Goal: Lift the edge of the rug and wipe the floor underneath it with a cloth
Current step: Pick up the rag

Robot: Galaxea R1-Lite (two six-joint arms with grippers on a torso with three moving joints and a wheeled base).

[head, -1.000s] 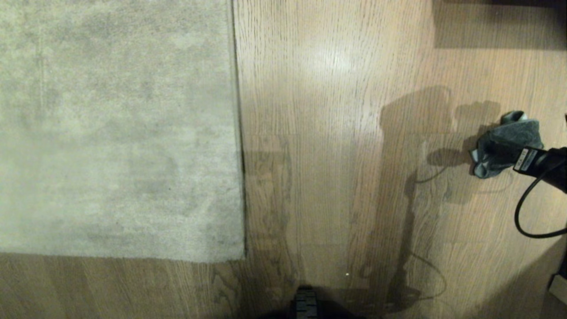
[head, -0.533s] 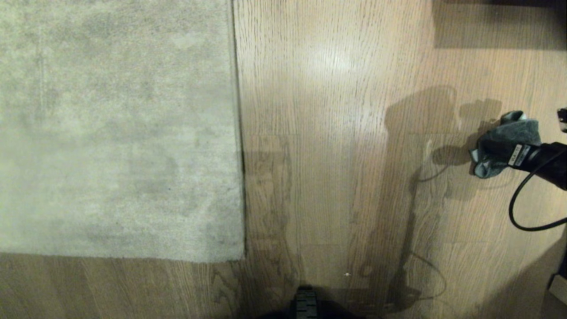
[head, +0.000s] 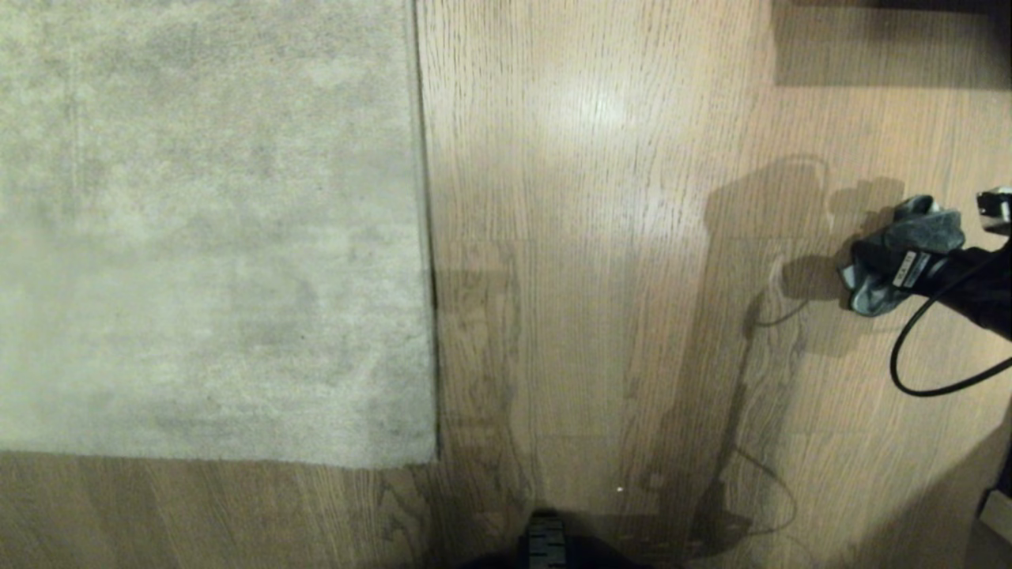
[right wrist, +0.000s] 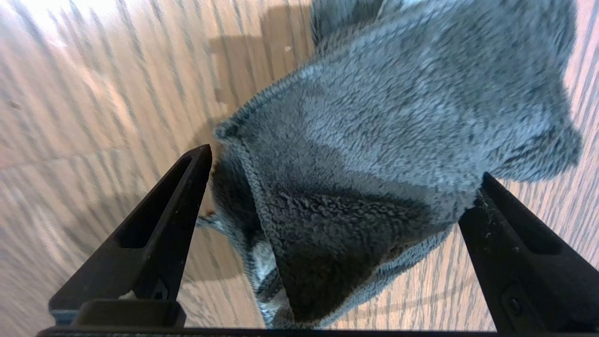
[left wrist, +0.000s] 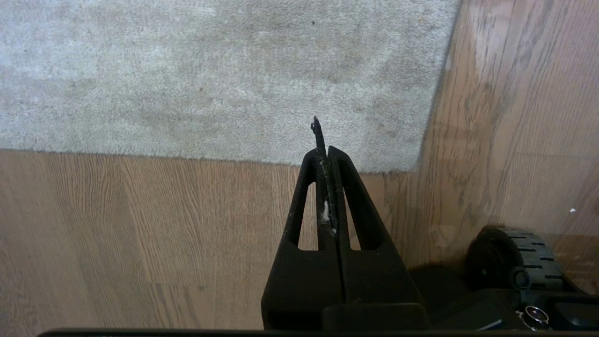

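Right wrist view showed the right hand (right wrist: 344, 164) spread wide around the cloth (right wrist: 398, 140), one finger on either side of the crumpled grey pile and nothing yet pinched. The cloth lay on the floor (head: 593, 316), bunched between the two fingertips and humped beyond them. The rug edge (head: 427, 237) lay flat, well apart from that hand on the side toward the robot's left. The left hand (left wrist: 326, 152) hung pressed shut and empty, near the rug's corner.

Several things could have gone wrong from there. If the fingers closed too high, they would likely have caught only a loose fold, and the soft rag could have slipped free. If they came down too hard, the tips might have scraped the planks. Too shallow a grip might have dragged the cloth sideways.
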